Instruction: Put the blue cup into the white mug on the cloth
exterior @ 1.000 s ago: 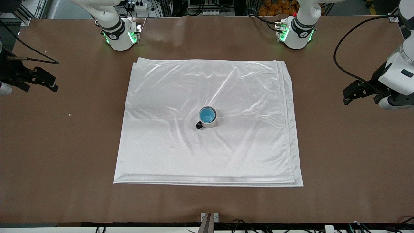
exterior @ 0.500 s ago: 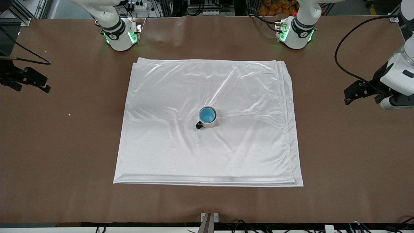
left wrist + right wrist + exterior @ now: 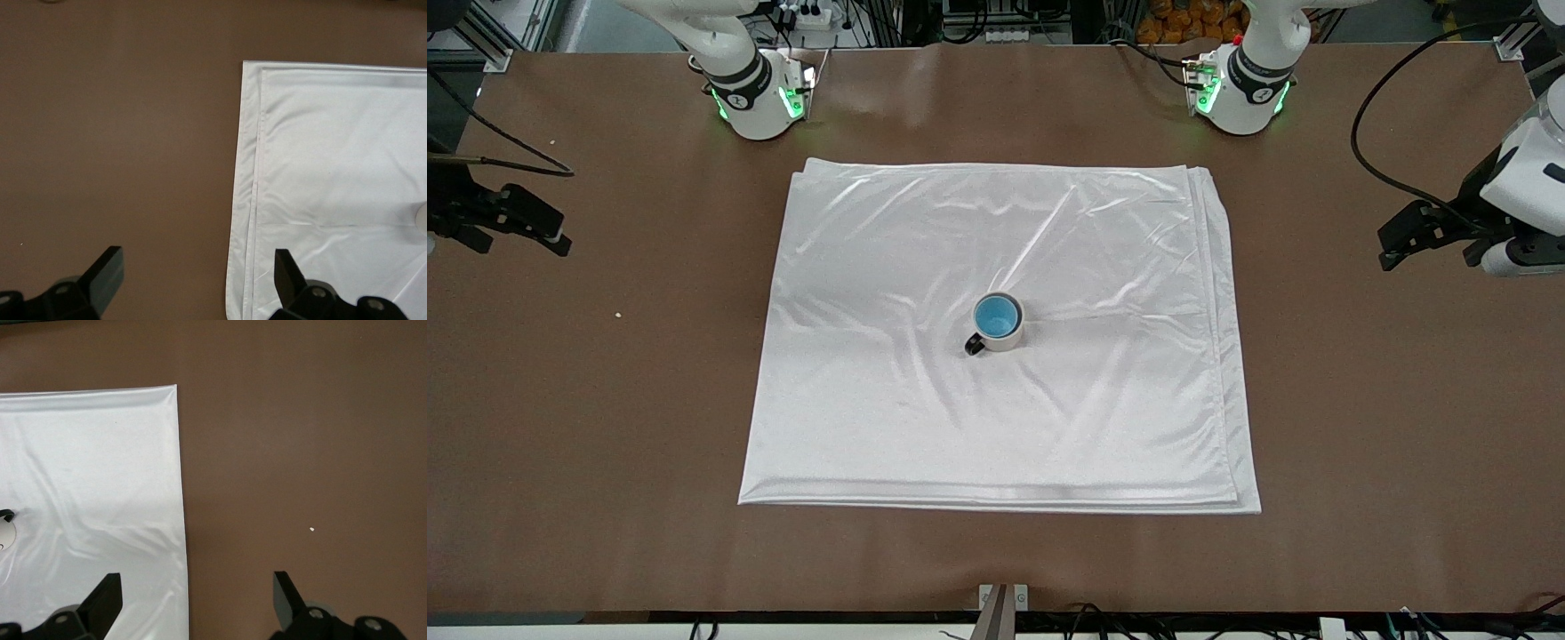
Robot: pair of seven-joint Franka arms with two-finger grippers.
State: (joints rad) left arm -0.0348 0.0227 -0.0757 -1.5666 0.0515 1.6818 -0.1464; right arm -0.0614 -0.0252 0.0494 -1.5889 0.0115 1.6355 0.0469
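We begin with the brown worktop (image 3: 1360, 418), where little has shifted over the last second: the cloth (image 3: 889, 418) lies flat and lightly wrinkled in the middle, exactly as it lay a second ago. The change is at the edges. The left arm's pincer (image 3: 1400, 240), over bare worktop toward the left arm's end, has drifted slightly upward and away from the cloth compared with a second ago, and the right arm's pincer (image 3: 529, 222), over bare worktop toward the right arm's end, has also pulled back a little. In the wrist views we see each pincer, left (image 3: 197, 283) and right (image 3: 197, 603), with its fingers spread wide apart and nothing between them, well clear of the cloth's edge. The white mug (image 3: 1007, 338) stands upright near the cloth's centre, its dark handle turned toward the front camera and the right arm's end, and the blue cup (image 3: 997, 316) sits nested inside it, only its bright blue interior showing. Neither has moved in the last second. We judge the placing done: the cup is seated in the mug, both arms are empty and retreating, and nothing further appears to be called for.
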